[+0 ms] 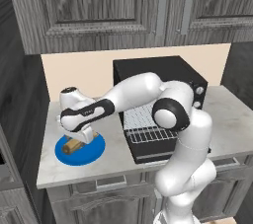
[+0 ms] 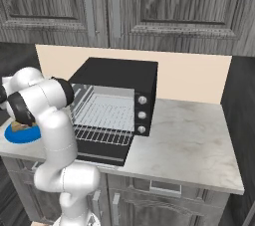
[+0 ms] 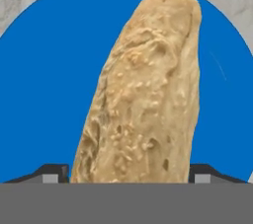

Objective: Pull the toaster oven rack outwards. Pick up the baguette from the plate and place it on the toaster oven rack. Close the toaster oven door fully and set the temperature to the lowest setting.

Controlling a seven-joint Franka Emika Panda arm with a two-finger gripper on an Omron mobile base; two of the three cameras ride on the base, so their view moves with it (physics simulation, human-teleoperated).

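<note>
Marble surface [image 2: 199, 135] under grey cabinets. Toaster oven door [image 1: 153, 154] down, toaster oven rack [image 1: 148, 128] pulled out, ready for loading. Baguette [image 3: 143, 94] lying on plate [image 1: 94, 151]; gripper [image 1: 84, 138] low over it, jaws apart, straddling loaf for pickup, not yet clamped.

Your worktop [image 1: 232, 119] is pale marbled stone. The plate [image 1: 94, 151] lies on it directly under the tool [image 1: 81, 136]. The oven [image 1: 148, 72] stands on it well off to the tool's side, against the wall.
</note>
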